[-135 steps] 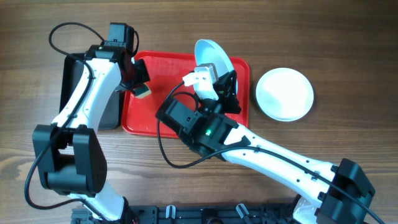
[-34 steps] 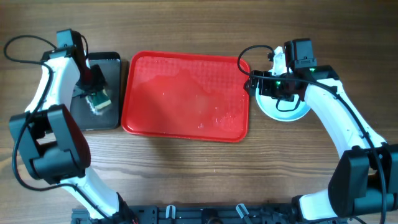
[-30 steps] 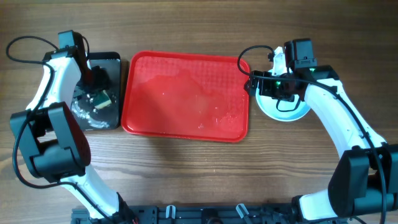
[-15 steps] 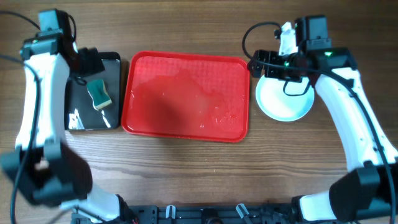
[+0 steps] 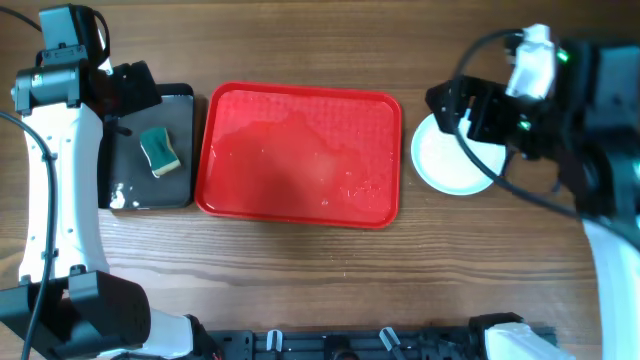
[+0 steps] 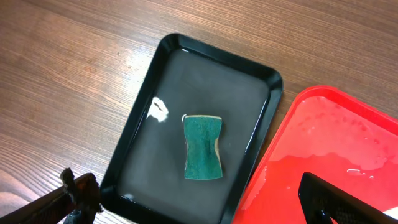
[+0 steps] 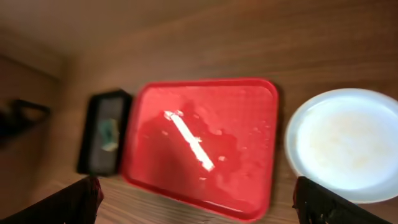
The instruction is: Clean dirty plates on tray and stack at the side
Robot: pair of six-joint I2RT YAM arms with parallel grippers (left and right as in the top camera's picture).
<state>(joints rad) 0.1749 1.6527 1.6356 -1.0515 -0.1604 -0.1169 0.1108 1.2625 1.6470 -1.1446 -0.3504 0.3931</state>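
Note:
The red tray [image 5: 300, 150] lies mid-table, wet and with no plate on it; it also shows in the left wrist view as the tray [image 6: 336, 143] and in the right wrist view as the tray [image 7: 202, 146]. A white plate [image 5: 447, 165] with a pale rim rests on the wood just right of it, seen too as the plate [image 7: 348, 143]. Whether others lie under it I cannot tell. My right gripper [image 5: 480, 105] hangs high over the plate's far edge, open and empty, its fingertips [image 7: 333, 205] wide apart. My left gripper [image 5: 135, 90] is open above the black tray's far corner, holding nothing.
A small black tray [image 5: 150, 145] sits left of the red one, wet, with a green sponge [image 5: 158, 150] lying loose in it, shown also as the sponge [image 6: 203, 147]. Bare wood surrounds everything. The right arm's cables hang over the plate.
The left gripper has let the sponge lie in the black tray and risen toward the far left. The right gripper has lifted up and away from the plate.

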